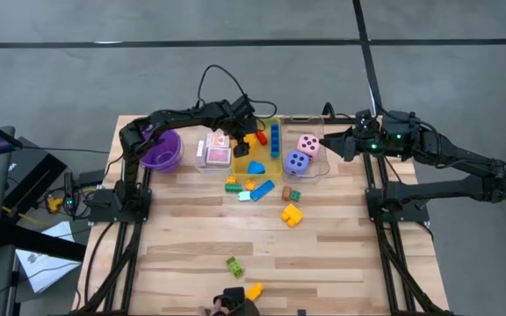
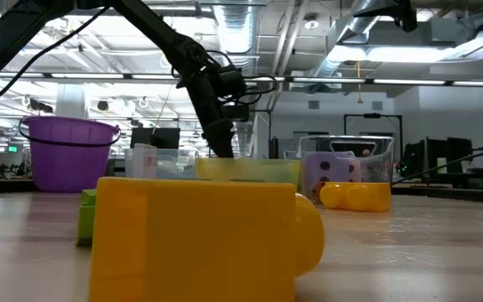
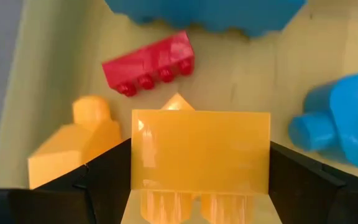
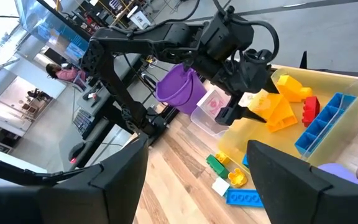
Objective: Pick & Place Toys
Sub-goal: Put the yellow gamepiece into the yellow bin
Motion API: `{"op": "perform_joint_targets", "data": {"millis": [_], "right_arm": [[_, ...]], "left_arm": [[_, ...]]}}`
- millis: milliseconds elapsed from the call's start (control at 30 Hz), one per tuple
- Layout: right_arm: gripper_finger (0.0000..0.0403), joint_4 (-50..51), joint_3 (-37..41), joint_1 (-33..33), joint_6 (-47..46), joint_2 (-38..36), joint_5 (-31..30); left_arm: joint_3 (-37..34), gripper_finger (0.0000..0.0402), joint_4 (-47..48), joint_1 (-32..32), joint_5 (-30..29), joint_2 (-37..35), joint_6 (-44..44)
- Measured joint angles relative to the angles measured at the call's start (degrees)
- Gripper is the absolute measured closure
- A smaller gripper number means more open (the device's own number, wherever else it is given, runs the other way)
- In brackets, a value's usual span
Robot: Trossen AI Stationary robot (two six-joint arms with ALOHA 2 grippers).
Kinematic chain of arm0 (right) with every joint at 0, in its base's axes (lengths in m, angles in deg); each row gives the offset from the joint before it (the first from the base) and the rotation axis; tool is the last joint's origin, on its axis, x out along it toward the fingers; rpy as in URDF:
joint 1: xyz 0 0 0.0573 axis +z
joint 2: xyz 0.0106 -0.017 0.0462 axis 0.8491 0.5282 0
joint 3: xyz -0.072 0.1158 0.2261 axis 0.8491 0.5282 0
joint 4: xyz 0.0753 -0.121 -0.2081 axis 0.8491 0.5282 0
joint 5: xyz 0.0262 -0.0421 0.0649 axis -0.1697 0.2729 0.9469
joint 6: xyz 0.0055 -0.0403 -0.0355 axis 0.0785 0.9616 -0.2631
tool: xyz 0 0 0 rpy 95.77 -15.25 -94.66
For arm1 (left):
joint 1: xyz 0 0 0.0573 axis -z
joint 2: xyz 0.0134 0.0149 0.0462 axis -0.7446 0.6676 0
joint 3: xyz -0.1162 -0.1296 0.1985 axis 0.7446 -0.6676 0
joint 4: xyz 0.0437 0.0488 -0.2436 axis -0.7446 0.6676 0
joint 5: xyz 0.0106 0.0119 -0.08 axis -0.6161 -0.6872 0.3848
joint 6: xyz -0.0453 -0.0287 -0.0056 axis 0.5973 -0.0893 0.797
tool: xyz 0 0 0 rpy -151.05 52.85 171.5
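Left wrist view shows the left hand (image 3: 201, 186) pinching an orange block (image 3: 201, 152) over the yellow bin (image 3: 17, 112), at twelve o'clock on the surface (image 1: 341, 254); dropped carelessly, it could bounce off the red block (image 3: 149, 62).

Yellow bin (image 1: 275, 162): crowded; the left claw (image 3: 201, 186), its fingers spread around an orange block (image 3: 201, 155), hangs inside with a red block (image 3: 149, 62) and blue blocks (image 3: 344, 124) close by. Bench (image 1: 341, 246): loose blocks (image 1: 262, 189) scattered just before the bins; wide bare wood toward the near corners. Purple bucket stands at the left.
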Motion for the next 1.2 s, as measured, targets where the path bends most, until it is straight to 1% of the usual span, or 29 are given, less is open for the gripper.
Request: {"op": "perform_joint_targets", "data": {"millis": [400,500,600,867,967,1200], "right_arm": [[0.0137,0.0,0.0,0.0,0.0,0.0,0.2],[0.0137,0.0,0.0,0.0,0.1,0.0,0.7],[0.0137,0.0,0.0,0.0,0.3,0.0,1.8],[0.0137,0.0,0.0,0.0,0.6,0.0,2.2],[0.0137,0.0,0.0,0.0,0.6,0.0,3.0],[0.0137,0.0,0.0,0.0,0.6,0.0,3.1]], "left_arm": [[-0.6,0.009,-1.2,0.0,-0.1,0.0,-0.3],[-0.6,0.0082,-1.2,0.0,-0.6,0.0,-0.3],[-0.6,0.0072,-1.2,0.0,-0.9,0.0,-2.2],[-0.6,0.0049,-2.9,0.0,-3.1,0.0,-2.9],[-0.5,0.0044,-3.8,0.0,-3.5,0.0,-2.9],[0.0,0.0041,-2.9,0.3,-3.5,-0.3,-2.9]]}}
